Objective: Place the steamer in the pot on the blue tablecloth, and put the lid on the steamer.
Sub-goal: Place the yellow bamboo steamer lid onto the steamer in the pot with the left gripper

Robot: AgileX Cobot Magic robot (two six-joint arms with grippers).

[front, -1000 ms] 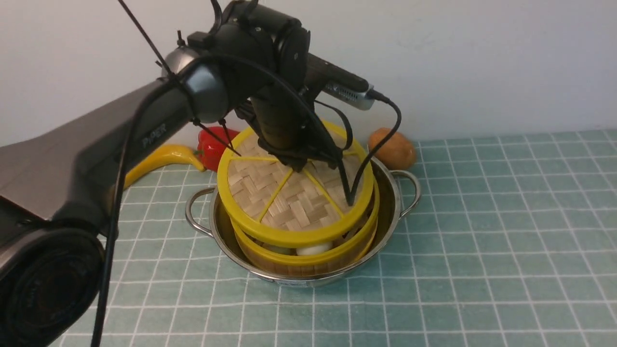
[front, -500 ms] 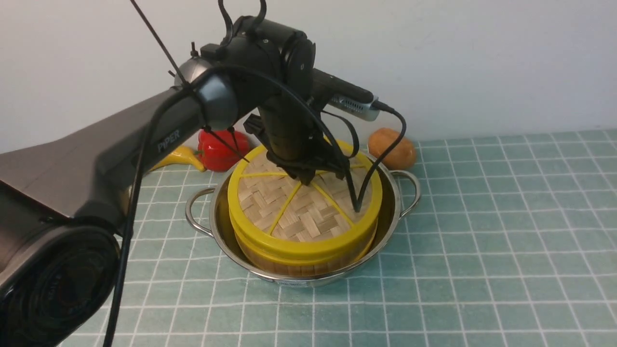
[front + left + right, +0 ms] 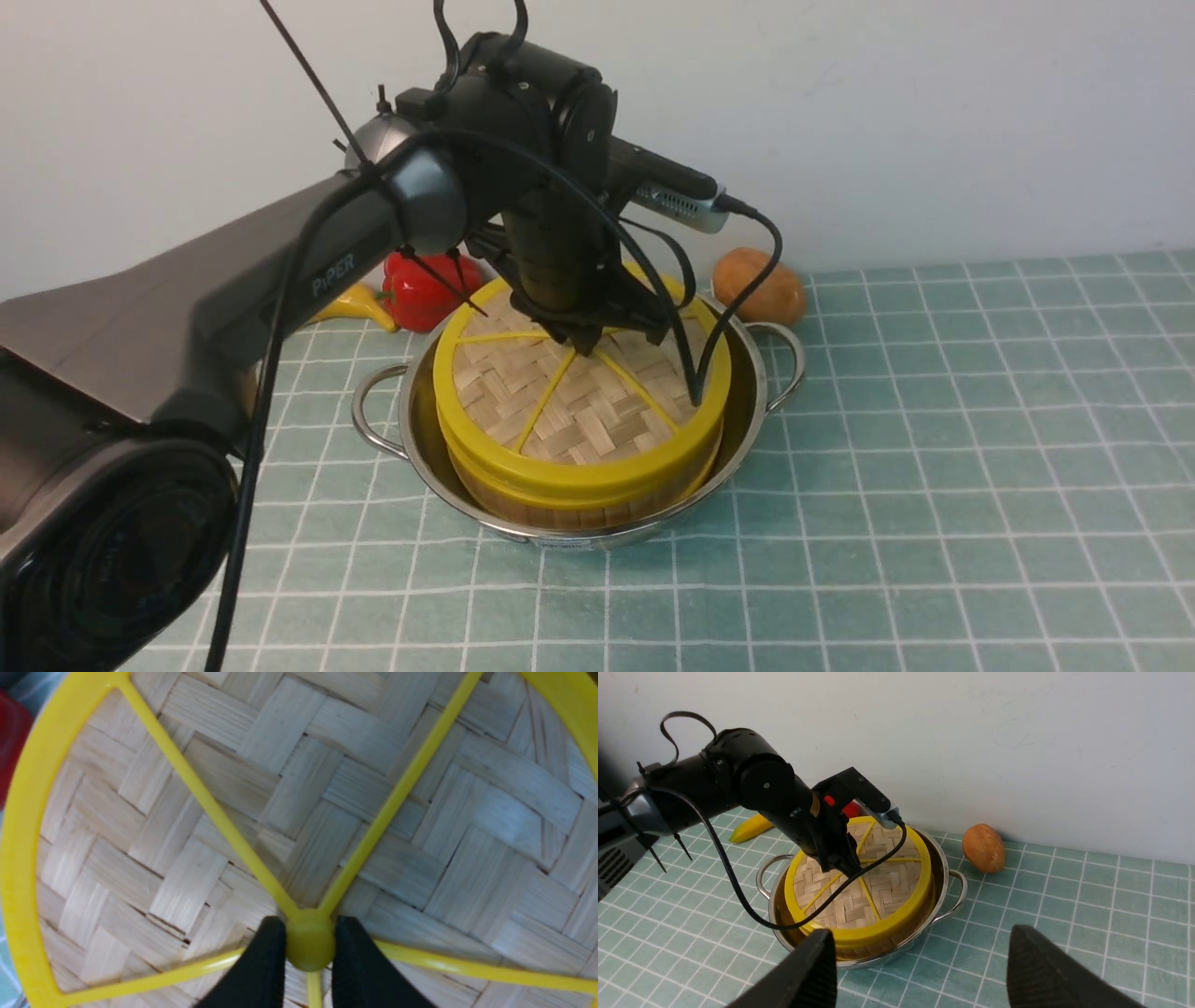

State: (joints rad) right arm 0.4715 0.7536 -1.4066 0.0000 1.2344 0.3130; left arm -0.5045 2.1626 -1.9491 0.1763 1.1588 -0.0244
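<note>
Sitting flat on the round bamboo steamer with yellow rims point(image 3: 560, 513) is the flat round woven-bamboo lid with a thick yellow rim point(image 3: 579, 411), in the middle of the front view. The lid covers the steamer, so only the steamer's side shows. The steamer stands inside the wide shiny steel pot point(image 3: 750, 373). The pot stands on the teal-blue tablecloth with thin white lines point(image 3: 934, 467).

The lid has five thin yellow spokes. They meet at one small round yellow hub point(image 3: 310, 945). The left gripper point(image 3: 581, 342) points down, and its two black fingers pinch that hub from both sides. The right gripper point(image 3: 922, 933), low in the right wrist view, hangs in the air with its jaws spread wide and nothing between them.

There is one lid, one steamer and one pot with two wire loop handles. By the white wall lie one shiny red pepper point(image 3: 425, 289) and one yellow banana point(image 3: 350, 303), left of the pot. One brown potato point(image 3: 761, 285) lies to the right.
</note>
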